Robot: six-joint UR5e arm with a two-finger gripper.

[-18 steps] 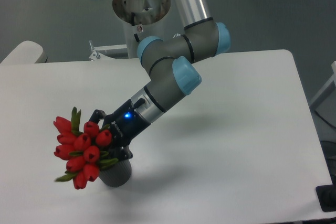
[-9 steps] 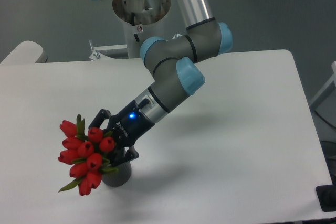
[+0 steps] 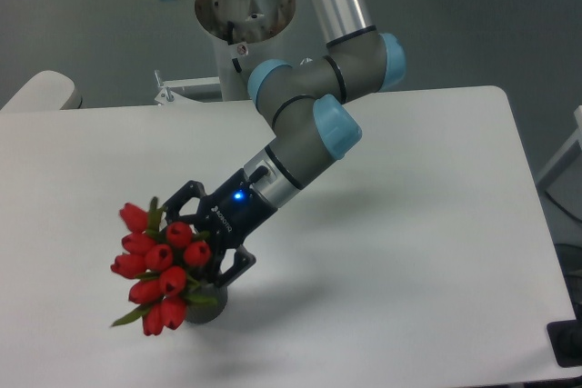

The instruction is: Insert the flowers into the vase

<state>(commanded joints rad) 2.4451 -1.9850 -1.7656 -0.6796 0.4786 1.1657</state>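
Gripper [image 3: 202, 241] sits well above the front-left part of the counter [image 3: 427, 224], fingers [image 3: 238, 266] spread wide, one arcing behind the bunch and one in front by the vase; whether either is in contact with the stems I can't tell, the heads block it. Tulip bunch [image 3: 160, 263] is leaning hard toward the counter's left edge, heads hanging out past the vase [image 3: 207, 307] rather than standing over it. Vase is near the front edge, mostly hidden behind the buds, only its right flank and base showing; whether the stems are down in the hole can't be seen. Risks as I read it: the bunch is much wider than the vase and its weight sits off to the left, so with the gripper open the flowers could lever out or tip the small vase toward the left or front edge. The front finger looks close to the vase top, so a sideways retract could clip it and drag it. Leaves or buds may also be caught between the fingers and get pulled along. Safest exit looks like straight back along the gripper axis, slowly.
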